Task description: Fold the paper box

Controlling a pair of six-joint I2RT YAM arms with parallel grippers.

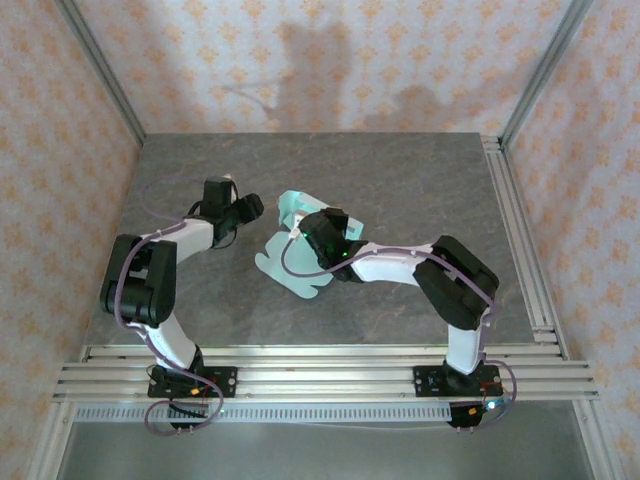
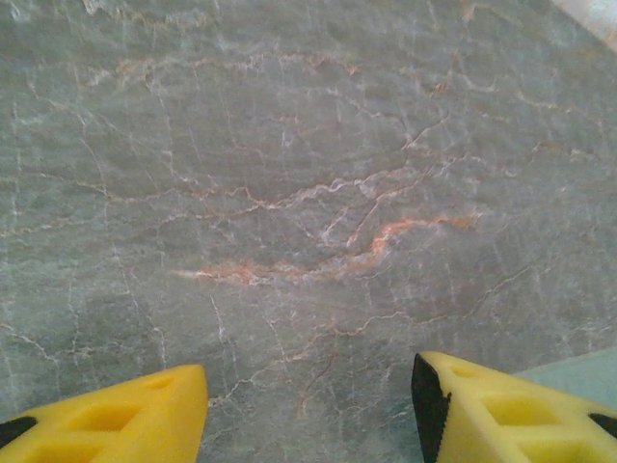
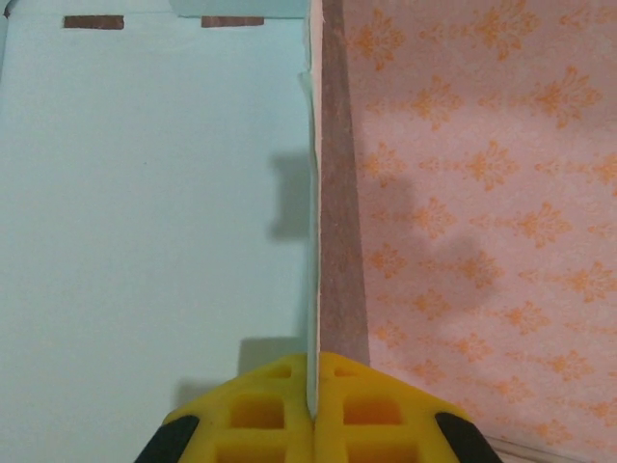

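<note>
Inside the right pincer (image 3: 313, 395), paper box (image 3: 145, 212) edge.

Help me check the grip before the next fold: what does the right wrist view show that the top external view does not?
From the right wrist: the right gripper with its yellow fingers pinched shut on the thin edge of a paper box panel, and two brown marks along that panel's far edge. From the top external: part of the blank's outline, rounded flaps lying on the grey table, and the left gripper beside it, apart from the card. Shared: the mint card, the right gripper on it, and the patterned wall.
</note>
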